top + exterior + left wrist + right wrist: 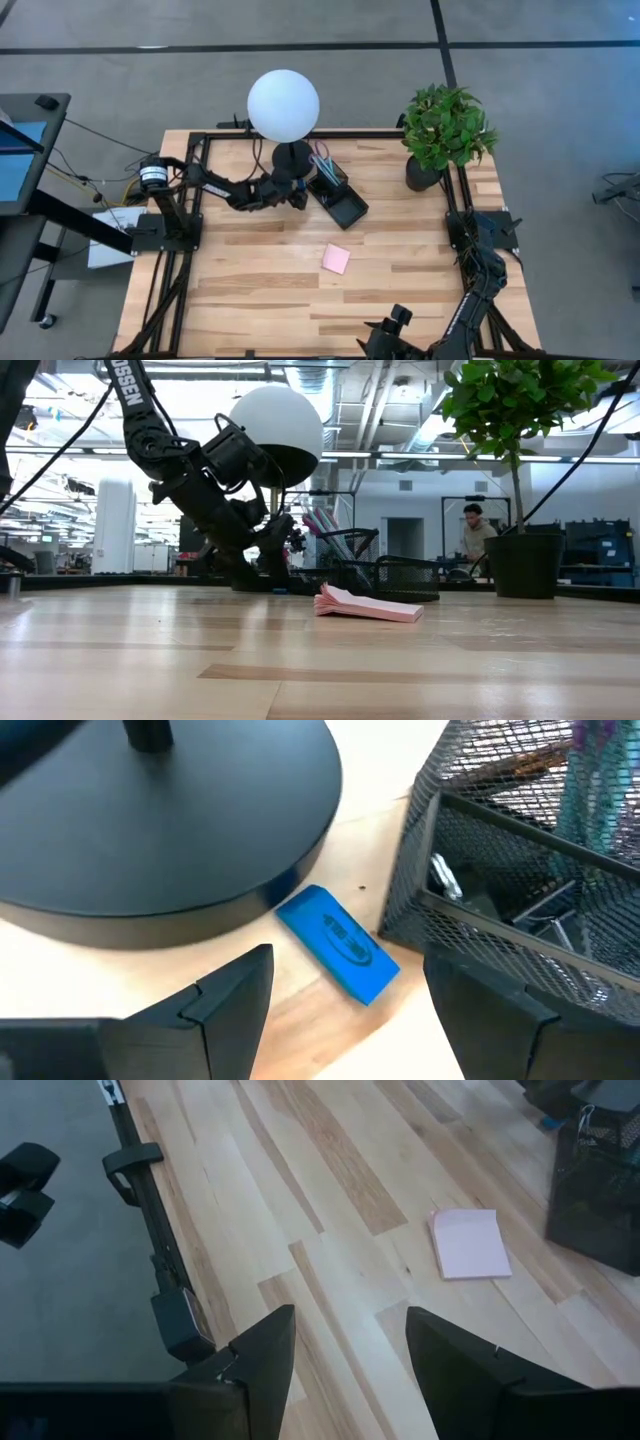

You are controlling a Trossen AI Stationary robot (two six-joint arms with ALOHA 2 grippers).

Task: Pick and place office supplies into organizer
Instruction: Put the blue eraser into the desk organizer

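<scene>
Nearest the counter's front edge, parked and waiting: right end effector (398, 322), fingers (262, 1350) spread apart with nothing between them, pointed across the pale wooden plank counter (260, 290).

Mid-counter, lying flat and alone, well apart from everything else: pink square sticky-note pad (336, 259), top sheets curling slightly in the low view. Not yet collected.

Farther back, at work: left end effector (296, 198), reached low to the counter, fingers (235, 995) held wide open and empty. Framed between them in the left wrist view, a small flat blue rectangular block (337, 941), resting on the wood in the gap between the round black lamp base (170, 830) and the black wire-mesh desk organizer (338, 190), close against both. Looks like the next item lined up for pickup, grasp not yet made.

Already inside the organizer: teal pens and purple-handled scissors (592, 780) standing in the taller cup section, plus black binder clips with silver wire handles in the lower tray.

Judged standing: roughly midway or beyond, several supplies stowed, at least the blue block and the pink pad left out.

Beyond, at the far corner: leafy green plant in a dark pot (445, 135); over the lamp base, white globe shade (283, 105).
</scene>
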